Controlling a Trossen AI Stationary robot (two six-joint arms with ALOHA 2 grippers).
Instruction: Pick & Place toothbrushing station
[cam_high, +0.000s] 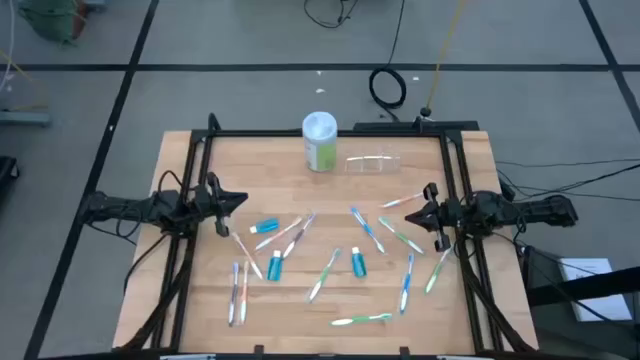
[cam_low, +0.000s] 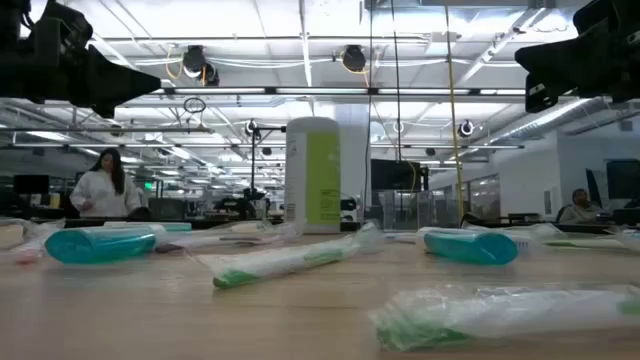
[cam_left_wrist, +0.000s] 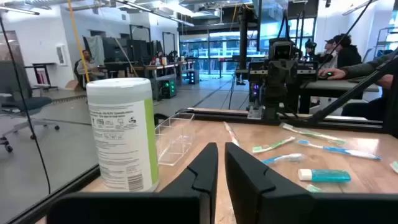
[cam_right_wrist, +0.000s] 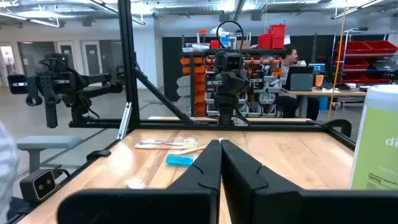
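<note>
The toothbrushing station (cam_high: 372, 162) is a low clear plastic holder that rests on its base at the table's far side, right of centre. It also shows in the left wrist view (cam_left_wrist: 177, 138) and the low view (cam_low: 408, 210). My left gripper (cam_high: 240, 198) hovers shut and empty over the table's left side; its fingers show in the left wrist view (cam_left_wrist: 221, 171). My right gripper (cam_high: 410, 213) hovers shut and empty over the right side, nearer than the holder; its fingers show in the right wrist view (cam_right_wrist: 221, 163).
A white and green wipes canister (cam_high: 319, 141) stands upright just left of the holder. Several wrapped toothbrushes (cam_high: 368, 231) and blue toothpaste tubes (cam_high: 275, 266) lie scattered over the table's middle and near half. A black frame (cam_high: 330, 133) borders the table.
</note>
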